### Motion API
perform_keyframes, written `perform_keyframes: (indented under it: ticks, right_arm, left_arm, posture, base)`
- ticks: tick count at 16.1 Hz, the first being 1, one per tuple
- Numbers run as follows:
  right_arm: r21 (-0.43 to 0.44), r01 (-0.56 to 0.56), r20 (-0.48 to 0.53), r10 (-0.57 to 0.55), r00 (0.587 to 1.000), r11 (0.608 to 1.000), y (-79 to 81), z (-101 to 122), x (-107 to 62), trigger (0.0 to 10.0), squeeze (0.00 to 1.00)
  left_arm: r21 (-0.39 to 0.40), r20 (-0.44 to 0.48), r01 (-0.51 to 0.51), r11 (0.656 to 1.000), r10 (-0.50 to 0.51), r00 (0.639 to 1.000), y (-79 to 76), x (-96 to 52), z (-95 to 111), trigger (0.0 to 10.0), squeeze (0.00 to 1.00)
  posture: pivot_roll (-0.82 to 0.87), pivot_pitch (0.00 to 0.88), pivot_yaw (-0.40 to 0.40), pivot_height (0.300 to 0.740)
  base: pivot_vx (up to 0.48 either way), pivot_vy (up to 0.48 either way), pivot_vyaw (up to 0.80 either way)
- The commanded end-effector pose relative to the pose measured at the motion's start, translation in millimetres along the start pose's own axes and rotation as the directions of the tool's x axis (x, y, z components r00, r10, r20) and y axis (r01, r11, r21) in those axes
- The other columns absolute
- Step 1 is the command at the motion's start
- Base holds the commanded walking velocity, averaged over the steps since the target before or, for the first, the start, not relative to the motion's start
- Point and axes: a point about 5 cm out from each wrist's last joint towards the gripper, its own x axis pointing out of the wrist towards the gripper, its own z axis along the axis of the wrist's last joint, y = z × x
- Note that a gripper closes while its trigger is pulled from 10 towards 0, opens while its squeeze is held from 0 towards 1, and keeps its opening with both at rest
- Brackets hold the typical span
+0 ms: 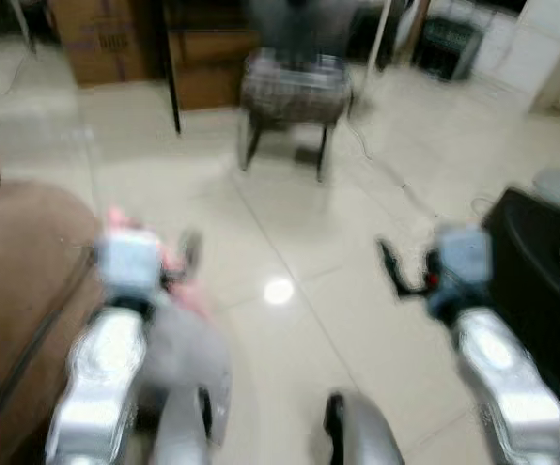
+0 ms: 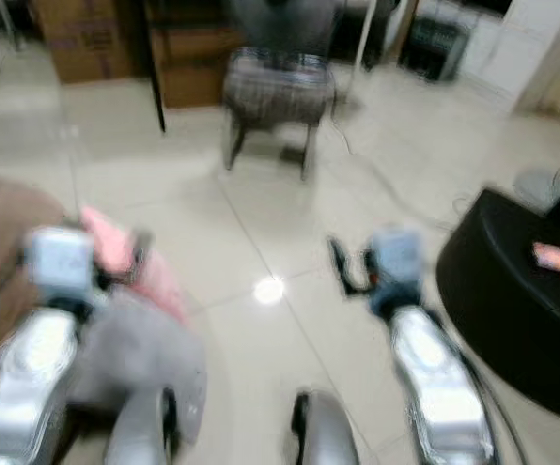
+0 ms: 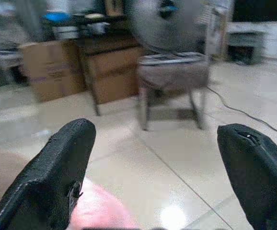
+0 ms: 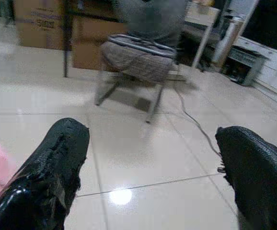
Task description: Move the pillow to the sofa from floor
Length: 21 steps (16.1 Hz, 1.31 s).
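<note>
Lying on the tiled floor [image 1: 290, 242], blurred pink pillow [image 2: 130, 262]; no legible writing.

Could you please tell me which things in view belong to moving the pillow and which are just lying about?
Job in hand:
pink pillow on the floor
brown sofa
left gripper, fingers apart
right gripper, fingers apart

Lying about:
chair
cardboard boxes
black table
floor cable
</note>
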Motion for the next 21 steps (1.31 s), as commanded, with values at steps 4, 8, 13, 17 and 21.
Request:
perform_keyframes:
  ticks: [4, 8, 13, 17, 21]
  right_arm:
    - [0.008, -0.109, -0.006, 0.109, 0.994, 0.994, 8.2, 2, 2.0, 10.0, 0.0]
    - [-0.015, -0.2, -0.031, 0.2, 0.979, 0.98, 7.4, 1, 0.8, 10.0, 0.0]
    - [-0.051, -0.429, -0.08, 0.425, 0.902, 0.902, 18.4, 5, 2.6, 10.0, 0.0]
    - [-0.023, -0.56, -0.046, 0.558, 0.828, 0.828, 19.7, 22, -1.5, 10.0, 1.0]
    - [-0.009, -0.656, -0.054, 0.655, 0.754, 0.755, 26.9, 24, -5.4, 10.0, 1.0]
  left_arm:
    - [0.052, -0.134, -0.058, 0.997, 0.065, 0.989, 17.9, 0.1, -25, 10.0, 0.89]
    - [0.072, -0.225, -0.077, 0.994, 0.092, 0.97, 32.1, 8.2, -47, 10.0, 0.45]
    - [0.058, -0.437, -0.155, 0.986, 0.165, 0.884, 67.2, 19.3, -98, 10.0, 0.0]
    - [0.084, -0.502, -0.241, 0.967, 0.25, 0.828, 95.3, 10.5, -118, 10.0, 1.0]
    - [0.218, -0.509, -0.253, 0.943, 0.331, 0.794, 107.7, -5.0, -128, 10.0, 0.0]
  posture:
    - [0.04, 0.0, -0.064, 0.53]
    - [0.03, 0.0, -0.068, 0.495]
    - [-0.01, 0.0, -0.074, 0.475]
    - [-0.03, 0.088, -0.112, 0.475]
    - [-0.01, 0.12, -0.135, 0.475]
  base:
    - [0.0, 0.0, 0.0]
    - [0.0, 0.0, 0.0]
    - [0.0, 0.0, 0.0]
    - [0.0, 0.0, 0.0]
    - [0.0, 0.0, 0.0]
